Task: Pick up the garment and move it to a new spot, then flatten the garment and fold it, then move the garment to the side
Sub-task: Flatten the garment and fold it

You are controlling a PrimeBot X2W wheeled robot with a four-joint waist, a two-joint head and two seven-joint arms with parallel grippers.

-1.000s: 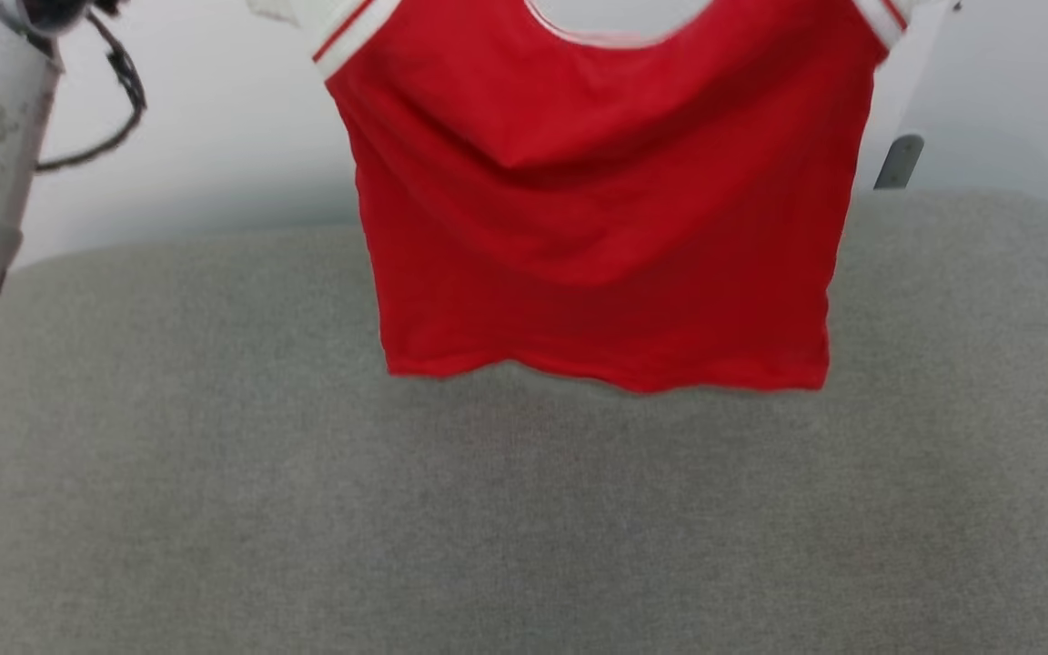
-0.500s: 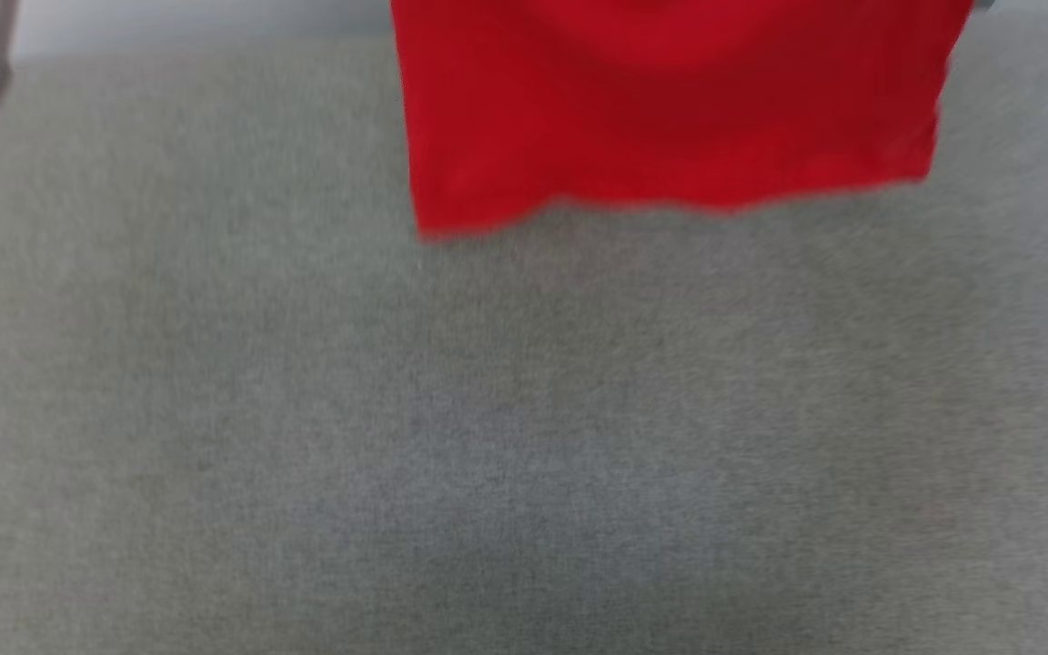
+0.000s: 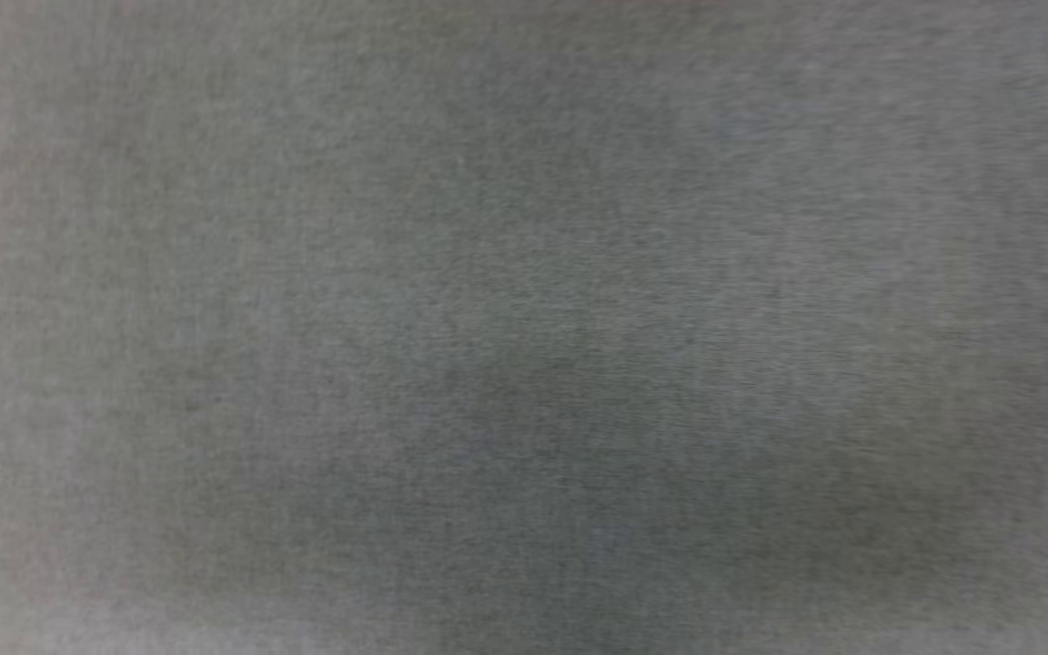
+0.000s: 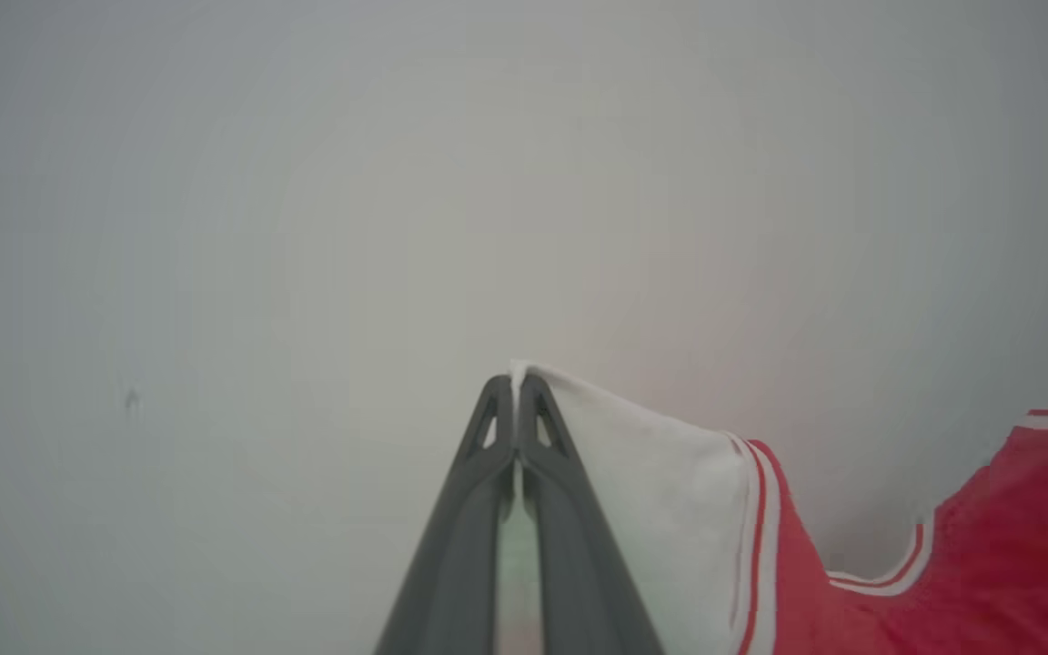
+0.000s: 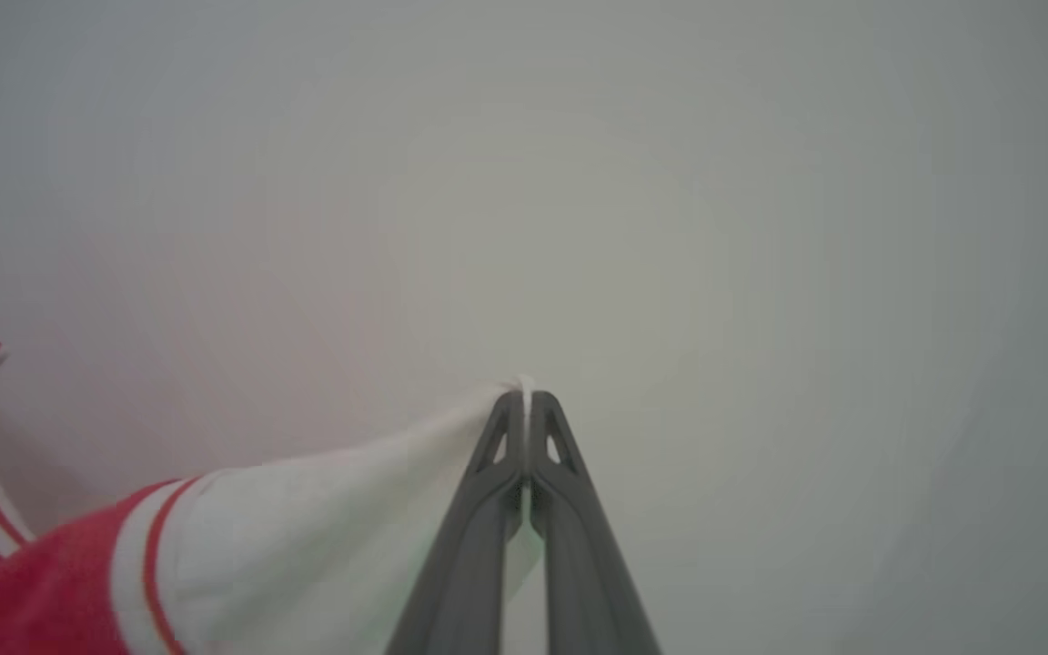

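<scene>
Overall, the garment [image 4: 988, 564] is red with white, red-striped sleeves.

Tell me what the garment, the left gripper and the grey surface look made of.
The garment: soft knit fabric, likely jersey; it drapes and creases, matte red and white. The left gripper: dark matte plastic, probably; smooth, with moulded triangular cut-outs. The grey surface: woven, heathered upholstery-like cloth, though blurred.
</scene>
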